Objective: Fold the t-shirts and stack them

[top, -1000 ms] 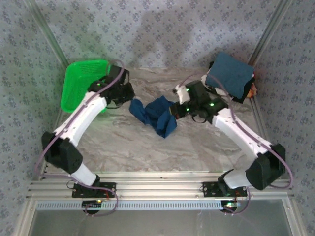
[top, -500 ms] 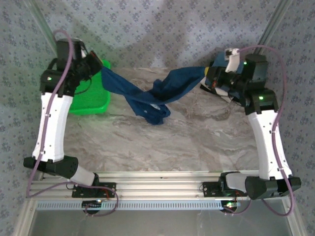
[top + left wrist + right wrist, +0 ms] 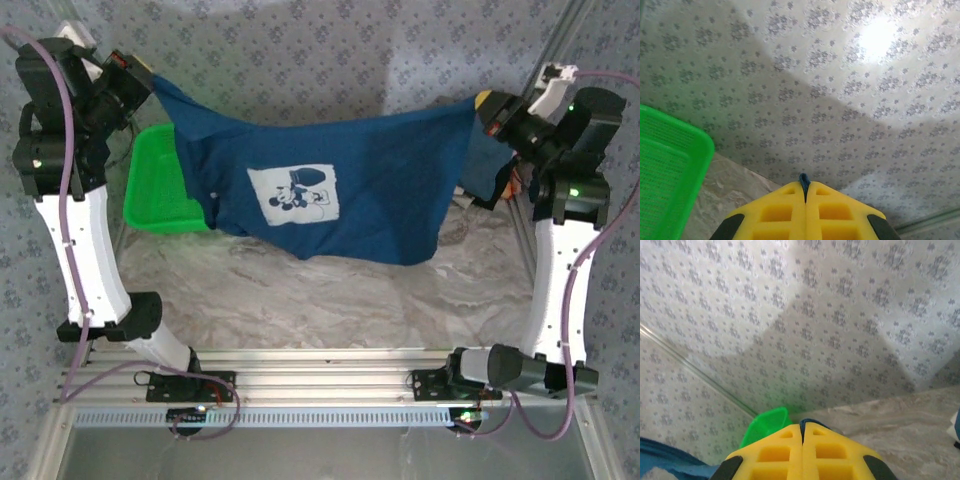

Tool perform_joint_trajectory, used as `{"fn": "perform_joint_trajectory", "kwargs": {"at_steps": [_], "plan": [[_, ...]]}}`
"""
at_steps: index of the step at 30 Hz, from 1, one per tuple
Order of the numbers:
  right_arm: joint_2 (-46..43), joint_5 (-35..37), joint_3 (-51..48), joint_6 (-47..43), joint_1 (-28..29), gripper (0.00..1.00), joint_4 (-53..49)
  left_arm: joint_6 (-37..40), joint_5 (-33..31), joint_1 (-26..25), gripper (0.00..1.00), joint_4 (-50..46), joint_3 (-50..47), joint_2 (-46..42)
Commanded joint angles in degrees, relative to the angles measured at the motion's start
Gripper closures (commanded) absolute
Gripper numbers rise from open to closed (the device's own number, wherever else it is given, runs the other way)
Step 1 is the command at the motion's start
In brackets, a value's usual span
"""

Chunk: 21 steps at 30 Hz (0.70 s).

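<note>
While both arms stand raised high over the tabletop (image 3: 330, 300), the dark navy t-shirt (image 3: 340, 200) hangs spread wide between them, its pale blue-white printed picture (image 3: 293, 195) facing the overhead camera. The left pincer (image 3: 148, 85) is pressed fully together on the shirt's upper left corner, above the green mesh basket (image 3: 150, 190) that sits at the far left of the tabletop. The right pincer (image 3: 487, 108) is likewise pressed together on the upper right corner. The lower hem sags toward the marbled surface; whether it touches cannot be told. Behind the shirt's right edge, at the far right of the tabletop, a heap of other shirts (image 3: 503, 188) peeks out, a bit of orange-red among them.

From the left wrist, the left pincer (image 3: 804, 186) shows its yellow fingers (image 3: 775, 212) meeting with only a sliver of blue cloth nipped at the tips, the basket (image 3: 665, 170) low on the left. From the right wrist, the right pincer (image 3: 801, 427) is equally tight, with blue cloth trailing off at the lower left and the basket (image 3: 765, 424) just beyond the fingers
</note>
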Motion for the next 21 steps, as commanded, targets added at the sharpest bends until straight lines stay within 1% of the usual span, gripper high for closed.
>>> {"fn": "perform_joint_trajectory", "kwargs": {"at_steps": [1,3,5,9,12,17,21], "plan": [[2.80,-1.94,1.93,5.83,-1.61,1.00,6.33,-2.26,6.45,0.49,1.00,5.00,0.28,2.76],[4.81,-2.39,1.98,6.45,-1.90,1.00,7.04,-3.84,9.66,0.40,1.00,8.25,-0.50,4.57],[7.11,-3.44,2.22,7.65,-2.09,1.00,8.64,-5.19,12.76,0.35,1.00,9.31,1.59,7.71],[12.87,-5.53,4.01,10.58,-2.21,1.00,13.05,-7.83,16.06,-0.65,1.00,9.31,13.23,17.17],[17.21,-7.03,9.17,11.29,-2.13,1.00,13.46,-11.15,17.24,-0.66,1.00,11.92,20.32,22.16],[22.58,-8.62,18.56,12.37,-2.51,1.00,13.71,-14.50,17.95,-0.43,1.00,21.83,20.92,23.02],[25.62,-9.41,25.18,15.20,-3.82,1.00,15.58,-17.36,17.66,0.89,1.00,28.16,20.88,22.48]]}}
